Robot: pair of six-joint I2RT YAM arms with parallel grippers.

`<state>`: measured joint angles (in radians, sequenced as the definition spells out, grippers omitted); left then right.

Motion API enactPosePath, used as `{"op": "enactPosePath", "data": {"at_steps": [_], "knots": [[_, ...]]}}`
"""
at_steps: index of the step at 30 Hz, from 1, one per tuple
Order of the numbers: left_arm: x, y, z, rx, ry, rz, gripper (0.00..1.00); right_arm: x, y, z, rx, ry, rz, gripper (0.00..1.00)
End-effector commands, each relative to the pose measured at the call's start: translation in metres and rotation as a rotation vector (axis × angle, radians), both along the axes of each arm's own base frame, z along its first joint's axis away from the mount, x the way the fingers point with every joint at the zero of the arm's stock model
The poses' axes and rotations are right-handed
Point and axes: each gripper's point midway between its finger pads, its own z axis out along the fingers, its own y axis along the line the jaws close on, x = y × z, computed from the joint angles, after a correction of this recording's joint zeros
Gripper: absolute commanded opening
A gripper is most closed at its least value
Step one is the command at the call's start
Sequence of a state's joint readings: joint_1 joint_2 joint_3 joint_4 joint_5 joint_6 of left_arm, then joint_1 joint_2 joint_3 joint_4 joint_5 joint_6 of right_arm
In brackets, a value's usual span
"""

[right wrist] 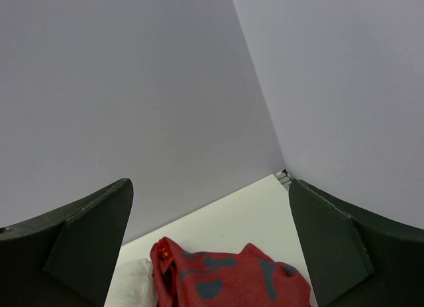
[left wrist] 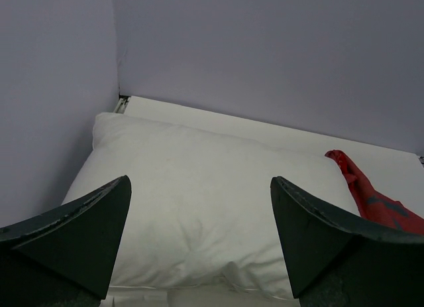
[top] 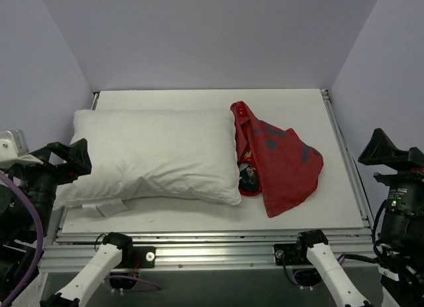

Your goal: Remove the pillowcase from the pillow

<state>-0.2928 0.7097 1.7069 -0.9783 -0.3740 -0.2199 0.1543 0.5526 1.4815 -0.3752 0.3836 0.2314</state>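
Observation:
The plain white pillow (top: 152,154) lies bare on the left half of the table, small white tags (top: 106,207) at its near edge. The red pillowcase (top: 283,162) with grey-blue marks lies crumpled beside the pillow's right end, its dark lining (top: 250,176) showing. My left gripper (top: 71,161) hovers open at the pillow's left end, with nothing between its fingers (left wrist: 86,227); the pillow (left wrist: 205,201) fills the lower half of that wrist view. My right gripper (top: 386,154) is open and empty off the table's right edge, looking mostly at the walls, with the pillowcase (right wrist: 232,277) low in its view.
The white table (top: 291,101) is enclosed by pale lilac walls (top: 212,35) at the back and on both sides. A metal rail (top: 212,244) runs along the near edge, with both arm bases (top: 126,250) bolted there.

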Motion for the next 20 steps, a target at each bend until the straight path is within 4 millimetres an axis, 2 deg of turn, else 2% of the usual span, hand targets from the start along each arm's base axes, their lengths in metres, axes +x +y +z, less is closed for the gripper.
{"op": "enactPosePath", "data": {"at_steps": [1, 5, 8, 12, 20], "knots": [[-0.013, 0.014, -0.011, 0.031, 0.010, 0.056, 0.94, 0.005, -0.009, -0.024, -0.055, 0.072, -0.051, 1.00], [-0.023, 0.020, -0.014, 0.021, -0.022, 0.071, 0.94, -0.005, -0.010, -0.049, -0.067, 0.104, -0.048, 1.00], [-0.029, 0.024, -0.018, 0.026, -0.024, 0.084, 0.94, -0.012, -0.012, -0.060, -0.065, 0.113, -0.046, 0.99], [-0.032, 0.028, -0.029, 0.017, -0.010, 0.106, 0.94, -0.011, -0.013, -0.075, -0.061, 0.133, -0.055, 0.98], [-0.023, 0.022, -0.038, 0.000, 0.012, 0.092, 0.94, 0.001, -0.008, -0.079, -0.069, 0.163, -0.034, 0.99]]}}
